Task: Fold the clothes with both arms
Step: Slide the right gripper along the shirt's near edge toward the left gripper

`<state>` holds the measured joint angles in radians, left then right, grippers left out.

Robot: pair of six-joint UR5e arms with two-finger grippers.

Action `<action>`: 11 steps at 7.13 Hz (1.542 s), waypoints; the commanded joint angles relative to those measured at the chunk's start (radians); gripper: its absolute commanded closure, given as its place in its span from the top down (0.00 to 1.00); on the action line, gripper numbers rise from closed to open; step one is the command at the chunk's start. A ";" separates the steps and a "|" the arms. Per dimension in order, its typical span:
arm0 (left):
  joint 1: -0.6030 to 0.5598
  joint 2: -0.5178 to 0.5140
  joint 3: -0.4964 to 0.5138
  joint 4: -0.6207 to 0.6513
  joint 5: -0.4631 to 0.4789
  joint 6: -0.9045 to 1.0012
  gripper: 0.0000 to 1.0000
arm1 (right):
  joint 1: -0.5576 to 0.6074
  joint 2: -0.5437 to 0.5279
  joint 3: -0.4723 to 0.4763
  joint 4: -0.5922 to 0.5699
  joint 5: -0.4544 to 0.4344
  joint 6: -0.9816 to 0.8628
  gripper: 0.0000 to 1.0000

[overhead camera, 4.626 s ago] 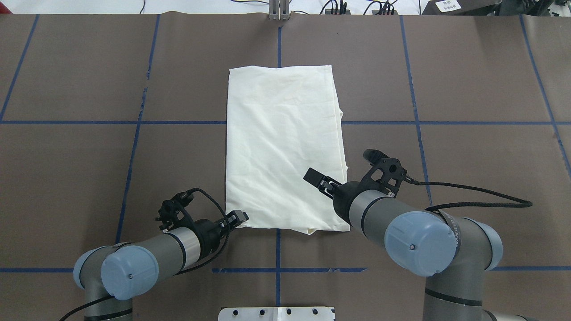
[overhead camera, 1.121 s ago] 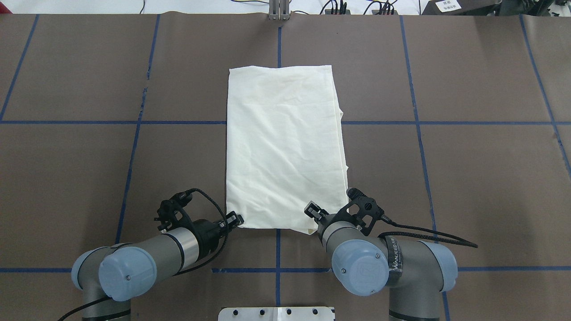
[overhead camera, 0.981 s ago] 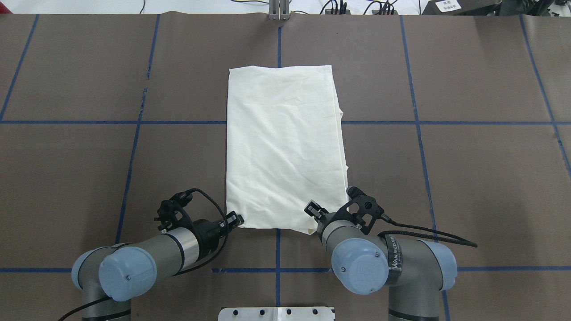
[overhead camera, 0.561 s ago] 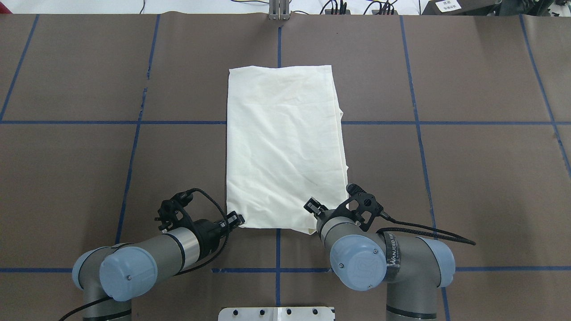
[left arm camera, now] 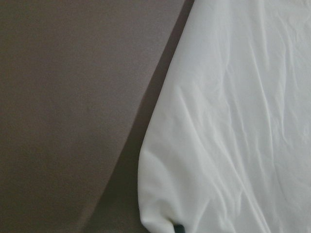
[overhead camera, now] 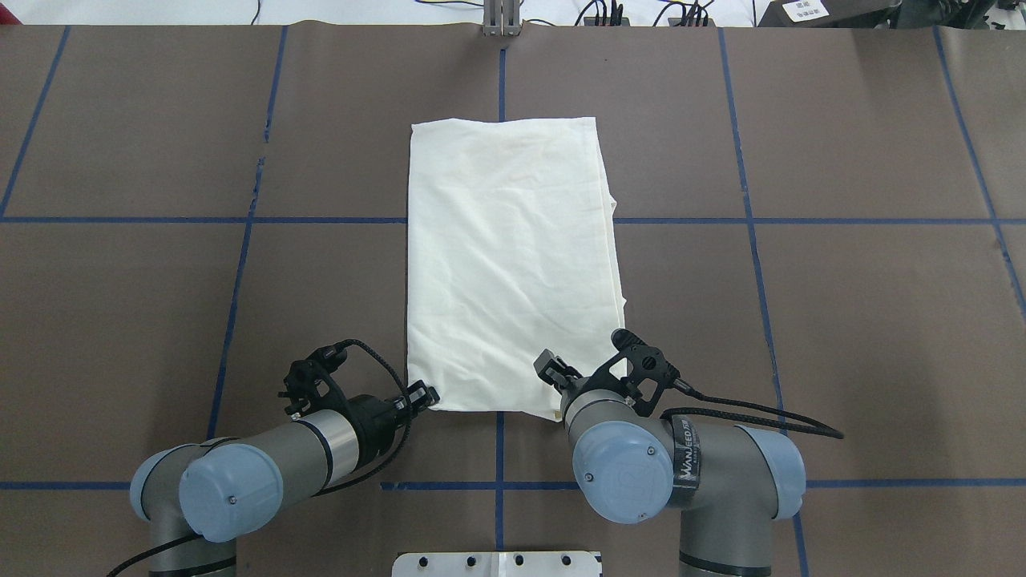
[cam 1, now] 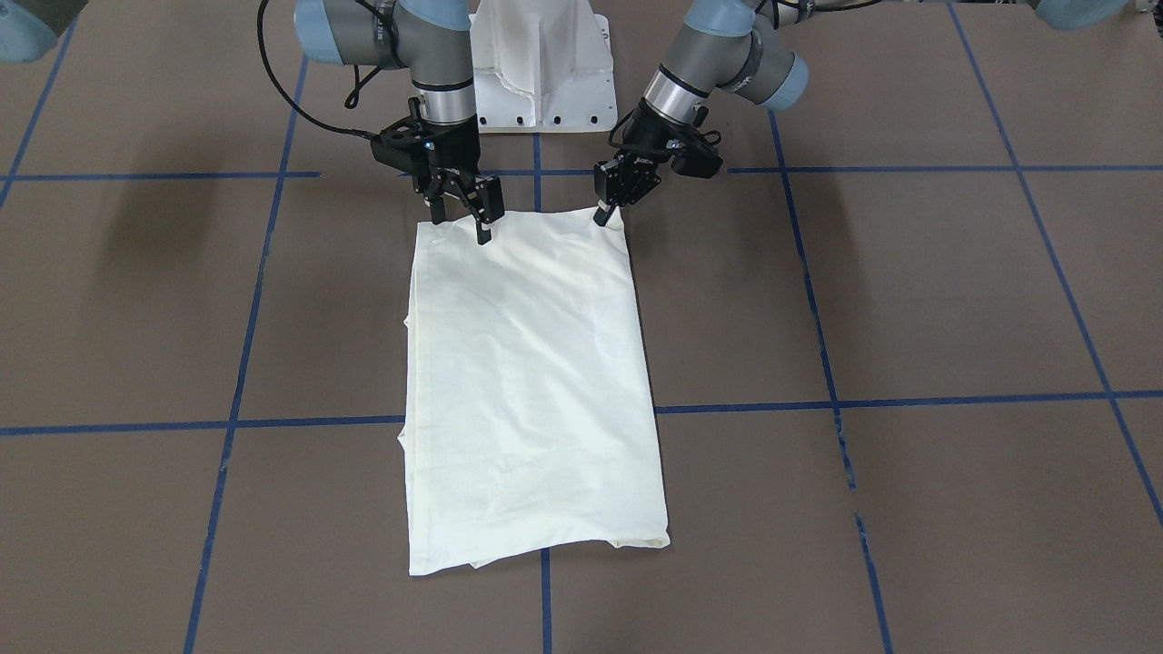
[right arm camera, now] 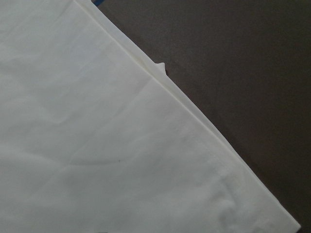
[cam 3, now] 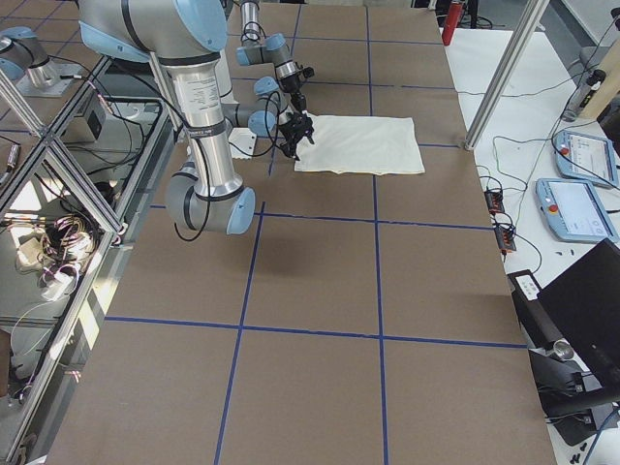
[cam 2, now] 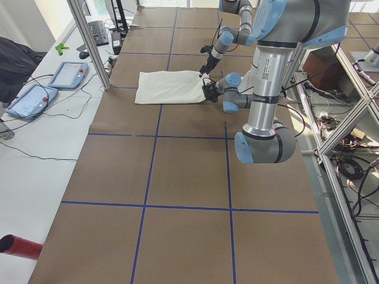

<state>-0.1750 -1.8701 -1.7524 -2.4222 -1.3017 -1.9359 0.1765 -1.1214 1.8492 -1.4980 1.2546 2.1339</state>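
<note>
Brown covering marked with blue tape lines (overhead camera: 160,219) spreads over the surface (overhead camera: 842,320) in front of you. Nearest the robot, the left arm (overhead camera: 321,437) and the right arm (overhead camera: 721,473) bend low toward the near edge of the cream T-shirt (overhead camera: 513,264). The left claw (overhead camera: 425,394) has its fingers drawn together, pinching the shirt's near left corner. Its wrist camera shows you that corner bunched against a dark fingertip (left arm camera: 179,228). The right claw (cam 1: 462,218) has its fingers apart, tips pointing down at the near right corner; you cannot tell whether they touch the cloth. Beyond both claws, the T-shirt lies flat as a long, lightly creased rectangle, plain side up, running away from the robot over the centre tape line.
</note>
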 commanded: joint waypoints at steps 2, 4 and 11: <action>0.000 -0.004 -0.001 0.000 0.001 0.002 0.00 | -0.011 0.009 -0.010 -0.018 -0.001 0.008 0.97; 0.000 -0.006 0.001 0.000 -0.001 0.002 0.00 | -0.011 0.024 -0.040 -0.018 -0.003 0.009 0.95; -0.001 -0.006 -0.001 0.000 -0.001 0.002 0.00 | -0.006 0.052 -0.074 -0.001 -0.035 0.014 0.54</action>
<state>-0.1764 -1.8760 -1.7533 -2.4222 -1.3024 -1.9343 0.1682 -1.0808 1.7786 -1.5029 1.2216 2.1475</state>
